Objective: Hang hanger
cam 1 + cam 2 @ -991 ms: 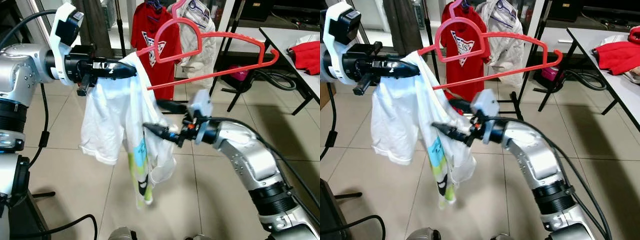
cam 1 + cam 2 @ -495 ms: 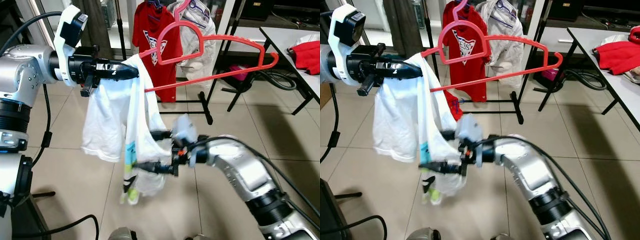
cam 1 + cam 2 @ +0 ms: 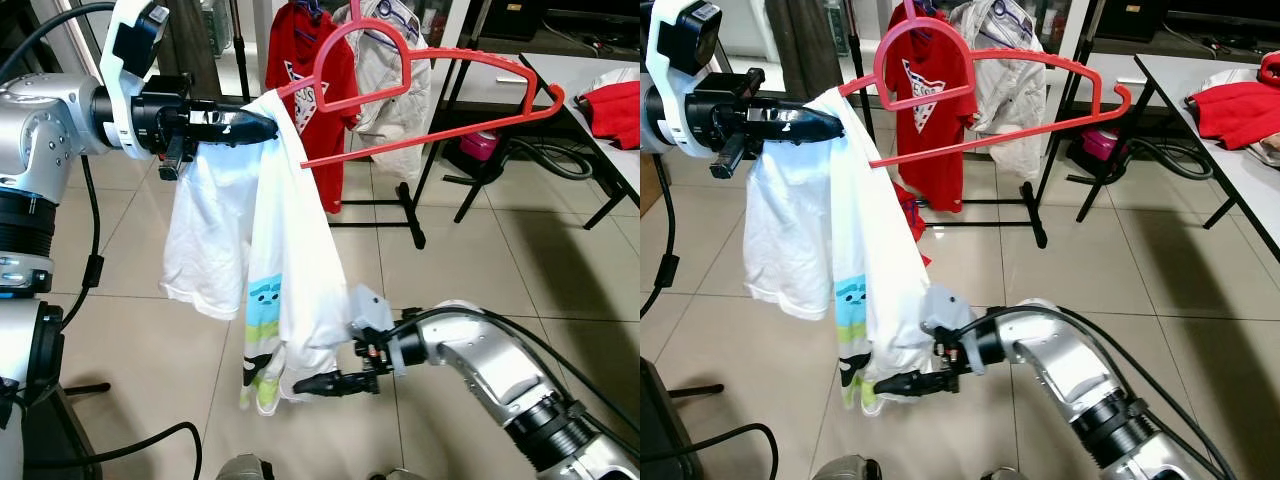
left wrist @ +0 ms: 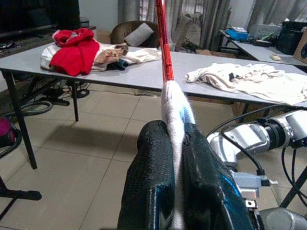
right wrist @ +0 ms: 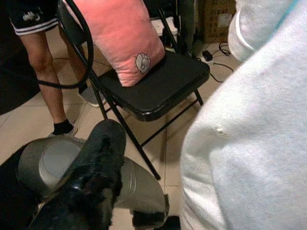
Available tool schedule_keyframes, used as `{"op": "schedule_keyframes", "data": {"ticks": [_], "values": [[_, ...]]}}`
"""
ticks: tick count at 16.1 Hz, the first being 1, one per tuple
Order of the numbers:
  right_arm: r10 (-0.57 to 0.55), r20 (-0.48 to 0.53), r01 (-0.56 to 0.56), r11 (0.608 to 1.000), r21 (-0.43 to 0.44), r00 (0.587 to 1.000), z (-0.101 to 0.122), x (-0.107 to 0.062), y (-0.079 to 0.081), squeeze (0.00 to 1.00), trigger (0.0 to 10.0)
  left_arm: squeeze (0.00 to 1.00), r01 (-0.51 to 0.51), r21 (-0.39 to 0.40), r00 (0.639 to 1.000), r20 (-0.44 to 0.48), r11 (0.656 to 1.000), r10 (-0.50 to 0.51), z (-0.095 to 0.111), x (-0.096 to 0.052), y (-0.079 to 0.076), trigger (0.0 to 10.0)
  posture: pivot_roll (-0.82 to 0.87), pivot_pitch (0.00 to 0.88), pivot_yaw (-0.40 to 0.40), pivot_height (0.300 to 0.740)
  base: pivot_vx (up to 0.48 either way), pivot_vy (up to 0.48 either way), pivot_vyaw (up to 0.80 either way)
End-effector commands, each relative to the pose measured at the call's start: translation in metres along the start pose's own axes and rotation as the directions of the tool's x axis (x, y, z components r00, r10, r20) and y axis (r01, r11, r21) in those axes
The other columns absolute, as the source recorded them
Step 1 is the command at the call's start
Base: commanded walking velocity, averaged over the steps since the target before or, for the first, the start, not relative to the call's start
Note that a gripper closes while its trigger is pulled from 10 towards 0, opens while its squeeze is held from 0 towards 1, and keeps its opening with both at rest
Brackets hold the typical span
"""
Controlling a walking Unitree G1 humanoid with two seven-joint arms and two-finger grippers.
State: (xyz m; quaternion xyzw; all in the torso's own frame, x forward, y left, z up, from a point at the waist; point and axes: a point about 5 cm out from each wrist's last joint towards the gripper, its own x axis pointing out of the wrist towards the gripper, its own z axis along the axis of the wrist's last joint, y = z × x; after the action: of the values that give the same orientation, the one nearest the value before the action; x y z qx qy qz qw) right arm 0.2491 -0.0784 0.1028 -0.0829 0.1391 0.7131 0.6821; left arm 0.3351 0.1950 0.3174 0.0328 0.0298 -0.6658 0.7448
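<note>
Shirt on hanger, both grippers on it.
Right gripper (image 3: pixel 322 383) low at 6 o'clock, fingers open around the white shirt (image 3: pixel 270 250) hem. Left gripper (image 3: pixel 245 125) at 10 o'clock, fingers pressed on shirt shoulder and red hanger (image 3: pixel 430 105); hanger sticks out toward 2 o'clock. Clothes rack (image 3: pixel 425 140) with red shirt (image 3: pixel 300 70) behind at 12.

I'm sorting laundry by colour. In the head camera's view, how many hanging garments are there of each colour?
White: 2, the white printed T-shirt on the red plastic hanger held by the left gripper, and the white jacket on the black clothes rack
Red: 1, the red T-shirt on that rack
Total: 3
</note>
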Motion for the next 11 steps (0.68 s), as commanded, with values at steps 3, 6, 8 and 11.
{"op": "schedule_keyframes", "data": {"ticks": [3,6,8,11], "values": [[-0.02,-0.021,0.02,0.999,0.028,1.0,-0.008,-0.017,0.001,0.0,0.0,0.0,-0.038,0.037,0.999,0.009,0.999,0.038,0.007,-0.009,-0.002,0.0,0.02,0.046,0.014,0.74,0.0,0.0,0.0],[-0.112,-0.062,0.115,0.991,0.061,0.992,-0.018,-0.051,-0.003,0.0,0.0,0.0,-0.069,0.031,0.996,-0.053,0.997,0.071,-0.009,-0.019,-0.004,0.0,0.01,0.032,0.007,0.74,0.0,0.0,0.0],[-0.141,-0.088,0.147,0.987,0.067,0.986,-0.022,-0.064,-0.002,0.0,0.0,0.0,-0.079,0.027,0.992,-0.097,0.996,0.081,-0.019,-0.024,-0.006,0.0,0.01,0.028,0.004,0.74,0.0,0.0,0.0],[-0.277,-0.139,0.289,0.954,0.077,0.951,-0.029,-0.104,-0.01,0.0,0.0,0.0,-0.107,-0.006,0.984,-0.141,0.994,0.105,-0.038,-0.037,-0.014,0.0,0.0,0.014,-0.01,0.74,0.0,0.0,0.0]]}}
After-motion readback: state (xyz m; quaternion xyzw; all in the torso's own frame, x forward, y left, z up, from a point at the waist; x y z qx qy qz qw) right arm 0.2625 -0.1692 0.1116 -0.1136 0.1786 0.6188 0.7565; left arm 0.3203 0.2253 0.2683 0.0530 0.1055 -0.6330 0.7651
